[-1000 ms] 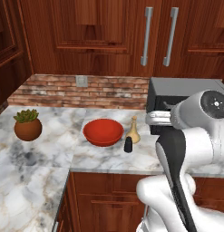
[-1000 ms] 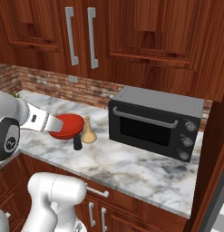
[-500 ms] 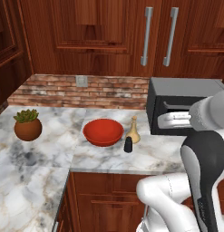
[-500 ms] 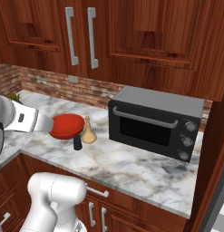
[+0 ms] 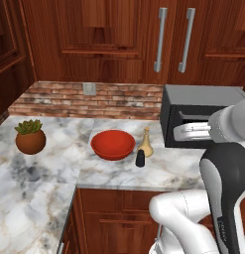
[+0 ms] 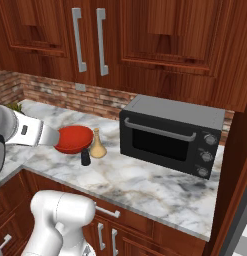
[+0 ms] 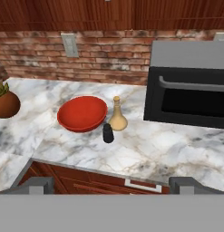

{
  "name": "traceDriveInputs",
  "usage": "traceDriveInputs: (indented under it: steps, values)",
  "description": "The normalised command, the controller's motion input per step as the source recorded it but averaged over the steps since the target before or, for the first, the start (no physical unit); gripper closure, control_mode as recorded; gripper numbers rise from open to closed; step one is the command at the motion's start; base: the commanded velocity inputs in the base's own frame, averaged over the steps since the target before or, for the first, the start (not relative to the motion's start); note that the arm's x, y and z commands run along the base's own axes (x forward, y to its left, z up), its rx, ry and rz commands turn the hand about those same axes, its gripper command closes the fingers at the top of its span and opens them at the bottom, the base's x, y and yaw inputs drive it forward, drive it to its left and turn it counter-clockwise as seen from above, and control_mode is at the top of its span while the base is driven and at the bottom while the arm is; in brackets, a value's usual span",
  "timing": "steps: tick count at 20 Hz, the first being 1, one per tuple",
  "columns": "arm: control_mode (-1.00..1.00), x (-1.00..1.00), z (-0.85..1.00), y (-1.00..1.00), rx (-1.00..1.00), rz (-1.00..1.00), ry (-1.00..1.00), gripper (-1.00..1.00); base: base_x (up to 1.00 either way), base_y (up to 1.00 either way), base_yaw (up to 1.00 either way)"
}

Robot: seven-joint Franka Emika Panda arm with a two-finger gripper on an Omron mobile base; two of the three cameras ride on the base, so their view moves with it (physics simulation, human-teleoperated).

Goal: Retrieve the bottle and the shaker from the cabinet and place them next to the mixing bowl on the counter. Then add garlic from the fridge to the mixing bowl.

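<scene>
The red mixing bowl [image 5: 112, 144] [image 6: 73, 138] [image 7: 82, 113] sits on the white marble counter [image 5: 119, 171] [image 7: 145, 147]. Right beside it stands the tan bottle [image 5: 145, 144] [image 6: 97, 145] [image 7: 117, 116], upright. The black shaker [image 5: 140, 158] [image 6: 85, 157] [image 7: 108, 133] stands just in front of the bottle, close to the bowl. My gripper [image 7: 112, 185] is open and holds nothing. It hangs well back from these things, over the counter's front edge, looking at them. The garlic, the fridge and the cabinet's shelves are out of view.
A black microwave [image 5: 198, 114] [image 6: 170, 132] [image 7: 190, 90] stands to the right of the bottle. A brown pot with a green plant [image 5: 30, 137] [image 7: 4, 102] is at the left. A brick backsplash and wooden doors with silver bar handles [image 5: 171, 39] rise behind.
My arm has drawn back from the bowl, rightward in the left base view, and now uncovers more of the microwave's front. The gripper stayed open. Bowl, bottle and shaker have not moved.
</scene>
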Motion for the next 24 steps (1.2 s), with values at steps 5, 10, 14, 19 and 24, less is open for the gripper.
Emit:
traceDriveInputs:
  steps: [5,10,14,19,24]
  values:
    - [1.0,0.0,0.0,0.0,0.0,0.0,0.0,-1.0,-0.06,0.0,0.0]
    - [1.0,0.0,0.0,0.0,0.0,0.0,0.0,-1.0,-0.88,0.01,-0.03]
    - [1.0,0.0,0.0,0.0,0.0,0.0,0.0,-1.0,-1.0,0.15,-0.06]
    - [1.0,0.0,0.0,0.0,0.0,0.0,0.0,-1.0,-0.9,0.01,-0.33]
    - [1.0,0.0,0.0,0.0,0.0,0.0,0.0,-1.0,-0.3,-0.25,-0.53]
